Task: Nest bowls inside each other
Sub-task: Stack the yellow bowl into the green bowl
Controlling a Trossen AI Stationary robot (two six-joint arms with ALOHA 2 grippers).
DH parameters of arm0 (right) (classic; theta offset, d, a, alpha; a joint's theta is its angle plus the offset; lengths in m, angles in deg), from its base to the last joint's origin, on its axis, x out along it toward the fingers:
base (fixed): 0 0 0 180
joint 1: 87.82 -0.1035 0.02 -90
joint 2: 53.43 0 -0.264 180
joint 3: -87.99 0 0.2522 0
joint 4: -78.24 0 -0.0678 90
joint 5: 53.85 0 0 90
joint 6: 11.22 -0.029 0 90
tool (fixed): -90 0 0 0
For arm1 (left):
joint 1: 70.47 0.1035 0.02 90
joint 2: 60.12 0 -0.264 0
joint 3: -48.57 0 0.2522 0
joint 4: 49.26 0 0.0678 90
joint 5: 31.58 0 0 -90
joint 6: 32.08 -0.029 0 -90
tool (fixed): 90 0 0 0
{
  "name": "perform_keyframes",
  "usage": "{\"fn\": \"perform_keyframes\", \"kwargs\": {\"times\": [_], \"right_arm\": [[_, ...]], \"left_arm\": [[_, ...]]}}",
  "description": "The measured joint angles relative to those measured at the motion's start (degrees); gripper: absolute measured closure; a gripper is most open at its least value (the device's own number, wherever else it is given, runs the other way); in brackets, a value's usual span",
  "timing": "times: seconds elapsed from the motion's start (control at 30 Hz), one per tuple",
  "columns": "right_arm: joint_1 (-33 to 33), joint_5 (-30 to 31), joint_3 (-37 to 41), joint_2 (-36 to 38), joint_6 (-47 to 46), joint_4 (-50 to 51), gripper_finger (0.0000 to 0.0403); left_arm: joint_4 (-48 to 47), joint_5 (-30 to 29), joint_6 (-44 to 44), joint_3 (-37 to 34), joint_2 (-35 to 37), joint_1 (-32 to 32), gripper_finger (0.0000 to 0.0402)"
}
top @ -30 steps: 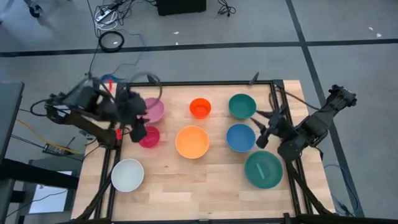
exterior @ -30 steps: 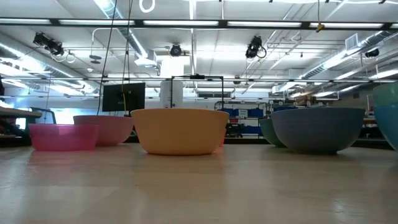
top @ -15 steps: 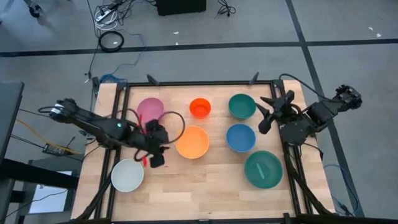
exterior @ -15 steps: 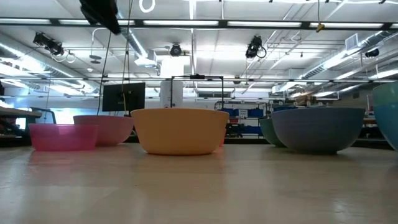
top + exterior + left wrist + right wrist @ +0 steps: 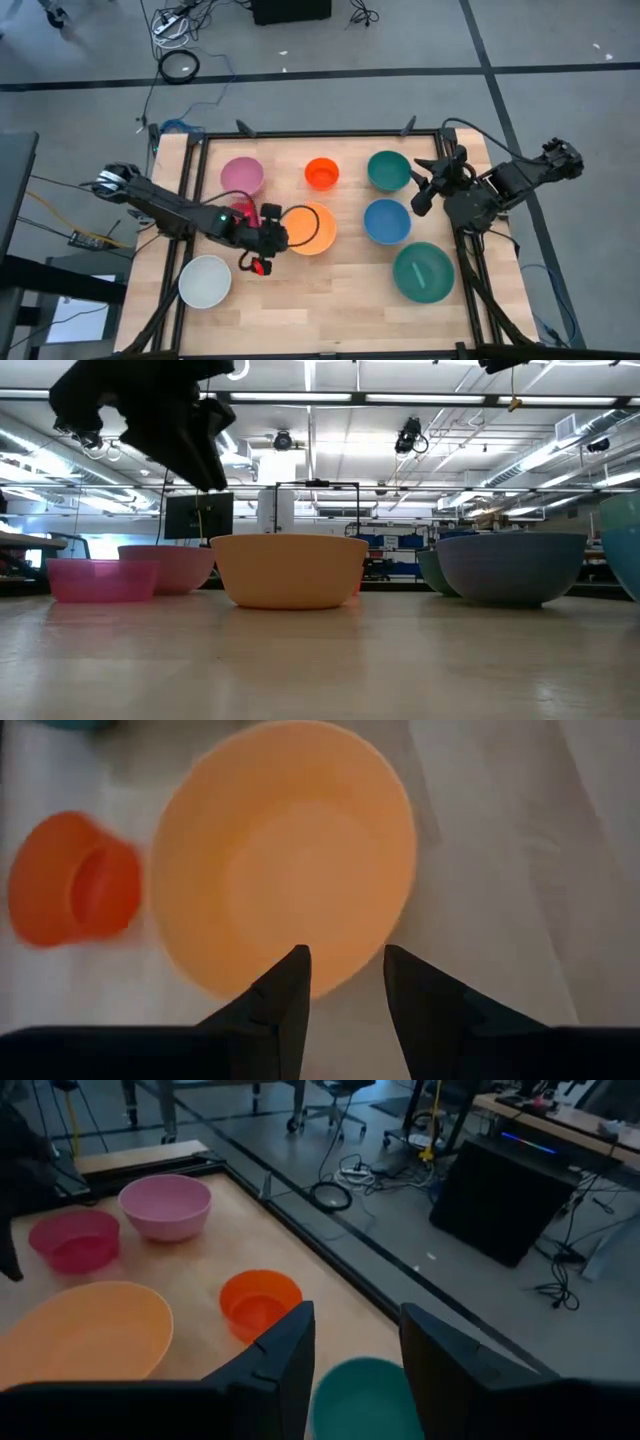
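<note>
Left claw spread above near rim of yellow-orange bowl (mid-surface, beside orange-red bowl). Right claw spread too, raised just right of teal bowl and blue bowl.

I find no readable text, label, brand, number or sign in any view. Bowls plain, no markings. Background monitors and blue display in low view too far off for me to make out lettering.
</note>
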Motion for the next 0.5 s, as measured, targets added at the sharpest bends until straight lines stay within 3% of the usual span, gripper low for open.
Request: {"fn": "perform_keyframes", "kwargs": {"times": [0.17, 0.5], "right_arm": [[0.0, -0.5, 0.0, 0.0, 0.0, 0.0, 0.0268], [0.0, -1.2, 0.0, 0.0, 0.0, -0.1, 0.0268]], "left_arm": [[3.4, 4.7, -3.8, 0.0, -4.7, 1.1, 0.0264], [5.4, 5.6, -6.9, 0.0, -11.8, 2.3, 0.0264]]}}
